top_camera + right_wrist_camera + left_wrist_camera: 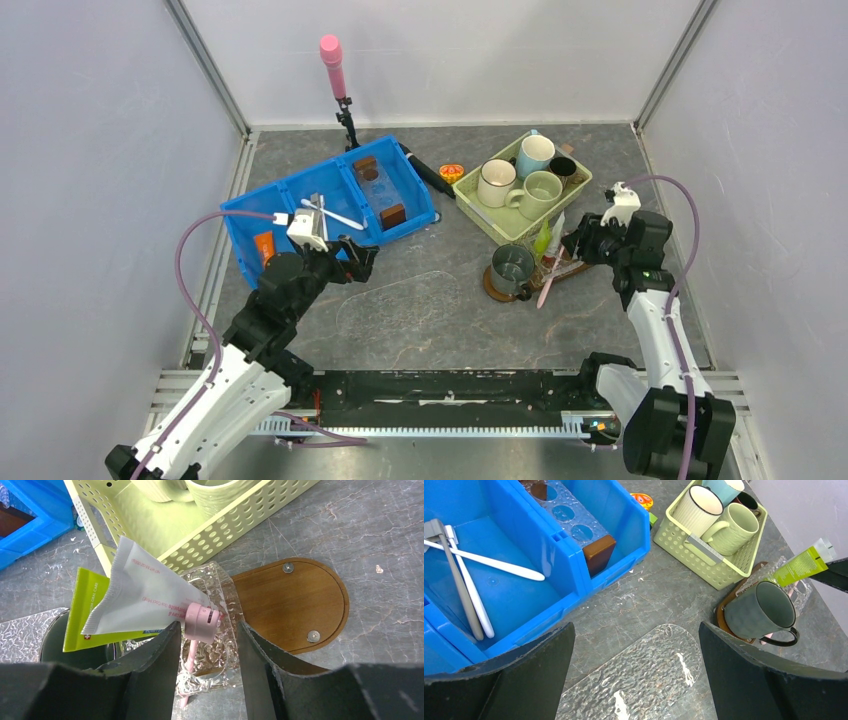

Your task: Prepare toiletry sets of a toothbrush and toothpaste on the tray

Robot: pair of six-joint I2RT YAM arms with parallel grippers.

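On the dark-brown wooden tray (295, 600): one grey mug (512, 268), one green tube (87, 605), one pink toothbrush (546, 290); one rounded end bare. Left claw (635, 630) wide open. Right claw (209, 630) straddles white tube (145, 595), grip unclear.

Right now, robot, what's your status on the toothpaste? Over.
Left gripper wide open, empty. Right gripper part-open around white toothpaste tube, gap showing. Wooden tray holds one grey mug; nothing blocking.

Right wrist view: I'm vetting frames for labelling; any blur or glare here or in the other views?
Right wrist: near fingers dark and soft, print on the white tube readable. Left wrist: bright glints on the clear plate. Top external: even light, faint shadows on the table.
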